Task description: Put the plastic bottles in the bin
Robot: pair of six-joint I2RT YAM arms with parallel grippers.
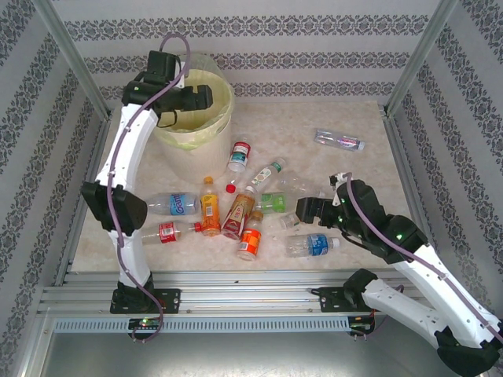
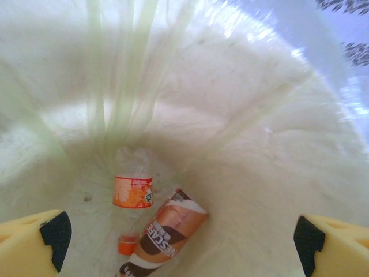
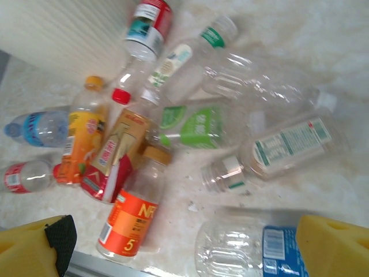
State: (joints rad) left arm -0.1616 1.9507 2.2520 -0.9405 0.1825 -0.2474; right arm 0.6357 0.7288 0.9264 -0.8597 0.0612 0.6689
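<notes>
Left gripper [image 2: 181,238] hangs over the bin [image 1: 222,102], jaws spread wide and empty; two bottles [image 2: 133,187] lie on its bottom. Right gripper [image 3: 184,245], also wide open, hovers above the bottles [image 1: 236,208] scattered on the table [image 1: 369,173]

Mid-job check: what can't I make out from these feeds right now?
Top view: the left arm covers part of the bin.
Left wrist: brown-labelled bottle cut off by bottom edge.
Right wrist: blue-labelled bottle half hidden behind right fingers.
Top view: far bottle, label too small.
</notes>
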